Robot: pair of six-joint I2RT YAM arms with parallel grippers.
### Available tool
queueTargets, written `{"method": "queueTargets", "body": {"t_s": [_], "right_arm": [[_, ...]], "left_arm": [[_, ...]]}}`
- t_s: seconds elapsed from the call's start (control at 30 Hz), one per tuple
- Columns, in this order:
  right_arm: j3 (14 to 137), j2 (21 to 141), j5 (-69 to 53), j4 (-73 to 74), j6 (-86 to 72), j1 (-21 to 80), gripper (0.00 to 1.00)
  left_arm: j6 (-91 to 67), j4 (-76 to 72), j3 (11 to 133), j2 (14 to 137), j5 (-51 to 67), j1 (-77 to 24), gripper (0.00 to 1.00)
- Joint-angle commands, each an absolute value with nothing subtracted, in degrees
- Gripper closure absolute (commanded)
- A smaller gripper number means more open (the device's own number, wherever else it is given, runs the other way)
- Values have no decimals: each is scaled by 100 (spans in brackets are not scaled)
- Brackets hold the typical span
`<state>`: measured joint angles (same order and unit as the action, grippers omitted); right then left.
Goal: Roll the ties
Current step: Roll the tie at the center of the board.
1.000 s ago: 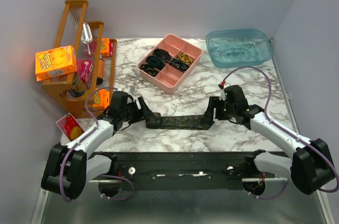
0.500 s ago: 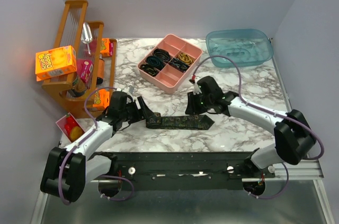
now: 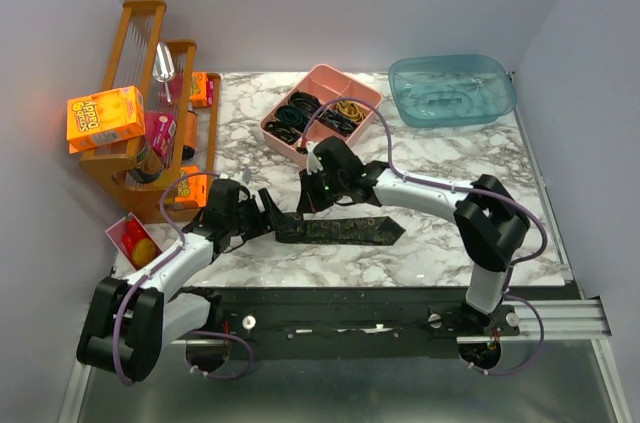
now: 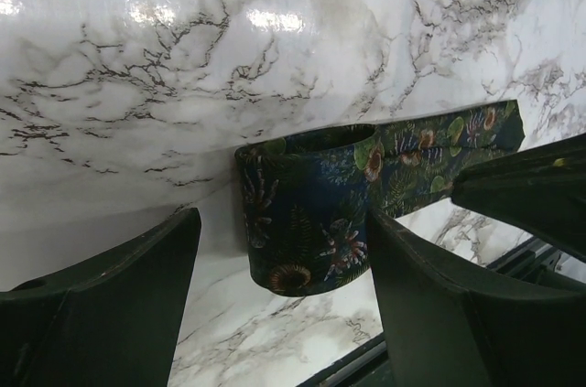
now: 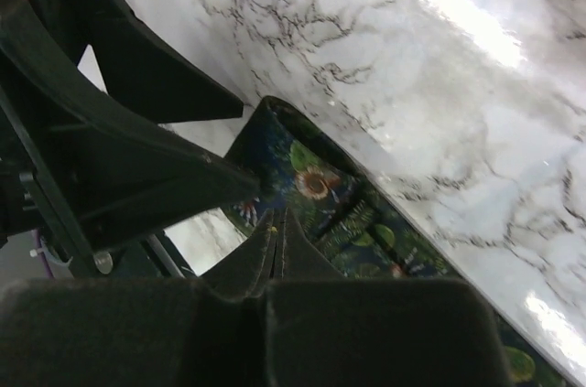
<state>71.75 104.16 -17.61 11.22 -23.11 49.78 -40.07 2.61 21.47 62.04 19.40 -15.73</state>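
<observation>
Many band loops [image 3: 302, 104] in pink tray [image 3: 325, 70]

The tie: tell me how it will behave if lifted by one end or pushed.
Probably floppy: the tie lies flat on the marble table, its end folded into a soft loop, so it would likely droop. Thin fabric, so likely light. Pushed, it may bunch or slide on the glossy top.

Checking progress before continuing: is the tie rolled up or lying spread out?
Mostly spread: the tie lies flat on the marble table, with only its left end curled into a small loop.
</observation>
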Motion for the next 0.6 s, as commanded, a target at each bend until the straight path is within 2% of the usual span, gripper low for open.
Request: {"method": "queueTargets", "body": {"t_s": [0.0,0.57], "right_arm": [[7532,10793,-2039,1037,-2399,5124,99],[6935,10925,-1802,879,-2558,5309,99]], "left_arm": [[-4165,26,1969,6188,2206,-1529,18],[-4236,-439,1732,6363,2364,-1521,20]]}}
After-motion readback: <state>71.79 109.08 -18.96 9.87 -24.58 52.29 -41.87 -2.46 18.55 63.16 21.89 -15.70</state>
